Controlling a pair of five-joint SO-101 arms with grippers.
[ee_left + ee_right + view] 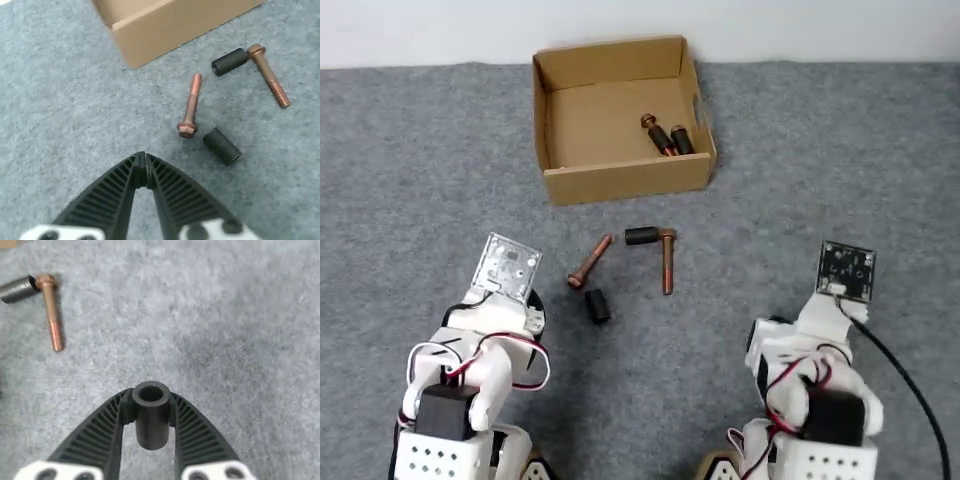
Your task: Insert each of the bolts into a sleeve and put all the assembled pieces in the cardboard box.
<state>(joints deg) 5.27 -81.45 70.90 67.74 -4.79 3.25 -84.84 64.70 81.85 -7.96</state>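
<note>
Right gripper (150, 401) has its fingers clamped on a black sleeve (151, 422), held on end with its open bore showing, out in front of the cardboard box (625, 182) and well apart from it. Left gripper (145, 171) hangs over the grey surface (840, 160), fingers pressed together on nothing. In front of the box a copper bolt (590, 262) lies loose, with a second sleeve (597, 305) just past its head, farther from the box. Nearer the box, a third sleeve (640, 237) touches the head of another bolt (667, 262). Inside the box, by its wall, rests a sleeved bolt (660, 136) with one more sleeved bolt beside it.
</note>
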